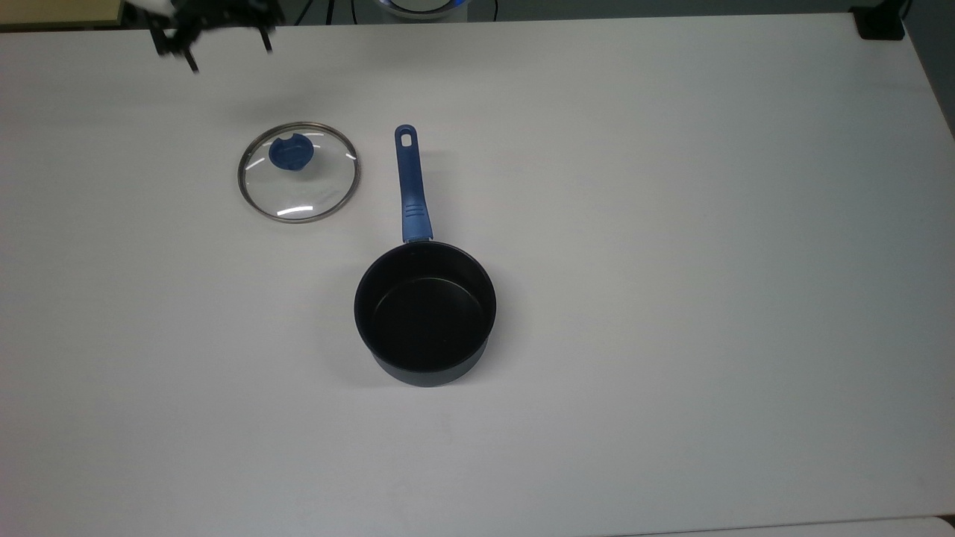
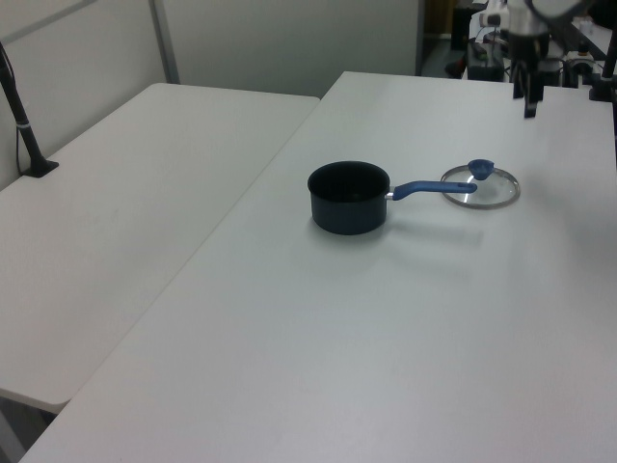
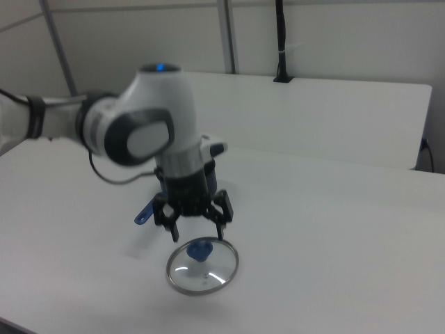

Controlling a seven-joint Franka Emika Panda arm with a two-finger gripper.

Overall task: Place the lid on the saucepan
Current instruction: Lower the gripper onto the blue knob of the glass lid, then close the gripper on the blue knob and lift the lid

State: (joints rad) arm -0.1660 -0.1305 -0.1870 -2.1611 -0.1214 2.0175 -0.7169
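The lid (image 1: 298, 172), of fragile, slippery glass, is seen flat on the tabletop (image 1: 671, 224) beside the saucepan (image 1: 424, 312), best taken by its knob (image 1: 288, 153) while the end effector (image 3: 195, 223) is spread apart above.

White rounded arm (image 3: 149, 115) with grey joint panel, small blue light on top, black two-fingered end effector (image 3: 197, 224)

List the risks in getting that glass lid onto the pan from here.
1. The gripper, open above the table, must catch the small blue knob; a miss could push the lid, which lies flat.
2. The saucepan handle lies between lid and pot, so a low carry might clip it.
3. An off-centre release may leave the lid tilted on the rim.
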